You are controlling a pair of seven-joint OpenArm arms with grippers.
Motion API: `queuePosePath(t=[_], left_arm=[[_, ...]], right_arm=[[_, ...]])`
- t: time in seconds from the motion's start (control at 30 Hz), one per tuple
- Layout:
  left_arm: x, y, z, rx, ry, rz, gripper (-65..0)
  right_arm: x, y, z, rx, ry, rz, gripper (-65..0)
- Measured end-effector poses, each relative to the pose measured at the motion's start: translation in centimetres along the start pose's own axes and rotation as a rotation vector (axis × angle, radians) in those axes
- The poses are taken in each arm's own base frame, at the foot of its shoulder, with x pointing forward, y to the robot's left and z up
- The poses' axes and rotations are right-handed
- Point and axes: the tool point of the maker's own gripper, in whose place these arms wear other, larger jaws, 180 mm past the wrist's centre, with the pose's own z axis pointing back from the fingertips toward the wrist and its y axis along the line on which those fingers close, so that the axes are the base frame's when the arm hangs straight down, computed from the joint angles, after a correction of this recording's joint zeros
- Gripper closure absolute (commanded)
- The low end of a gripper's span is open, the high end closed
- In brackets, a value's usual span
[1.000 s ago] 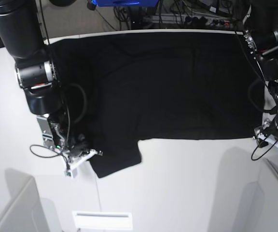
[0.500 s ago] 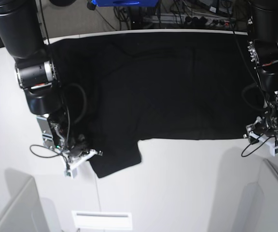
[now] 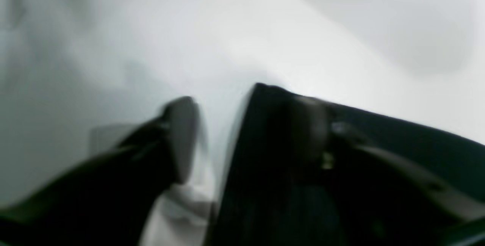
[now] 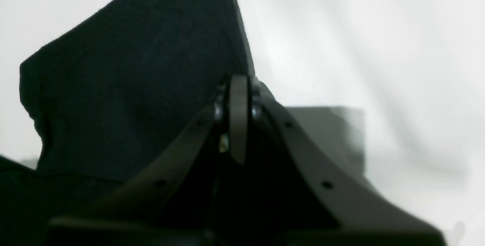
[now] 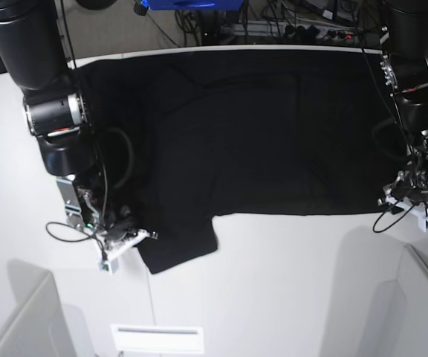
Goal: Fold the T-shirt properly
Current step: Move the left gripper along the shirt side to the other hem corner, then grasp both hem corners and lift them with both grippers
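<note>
T-shirt (image 5: 251,134), black and plain, lies spread flat over the far half of the white table (image 5: 288,282), with one sleeve pointing to 7 o'clock. Right gripper (image 5: 128,236) is at that sleeve; its jaws are pressed together on the sleeve edge. Left gripper (image 5: 407,202) is at the 4 o'clock corner of the shirt, jaws apart, one finger on the cloth corner, the other beside it on the table.
</note>
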Motion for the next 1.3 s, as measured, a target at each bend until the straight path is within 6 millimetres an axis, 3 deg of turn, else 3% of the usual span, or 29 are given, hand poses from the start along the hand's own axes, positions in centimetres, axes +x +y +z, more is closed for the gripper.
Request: queuePosePath(t=[0.13, 0.47, 0.63, 0.9, 1.17, 1.3], left_arm=[[0.0, -0.2, 0.0, -0.007, -0.002, 0.014, 0.0], [0.2, -1.5, 0.3, -0.027, -0.013, -0.019, 0.0], [0.5, -2.7, 1.1, -0.045, -0.029, -0.064, 0.0], [4.0, -4.1, 3.3, -0.065, -0.151, -0.134, 0.0], [2.5, -4.1, 3.6, -0.071, -0.135, -0.159, 0.0], [2.7, -4.5, 3.9, -0.077, -0.15, -0.168, 0.0]], right_arm=[[-0.1, 0.0, 0.0, 0.0, -0.001, 0.001, 0.0], [-0.3, 0.2, 1.4, 0.027, -0.028, 0.072, 0.0], [1.3, 0.4, 2.1, 0.034, -0.077, 0.093, 0.0], [1.1, 0.4, 2.1, 0.035, -0.069, 0.095, 0.0], [1.3, 1.0, 3.4, 0.061, -0.122, 0.131, 0.0], [2.7, 1.0, 4.7, 0.077, -0.187, 0.089, 0.0]])
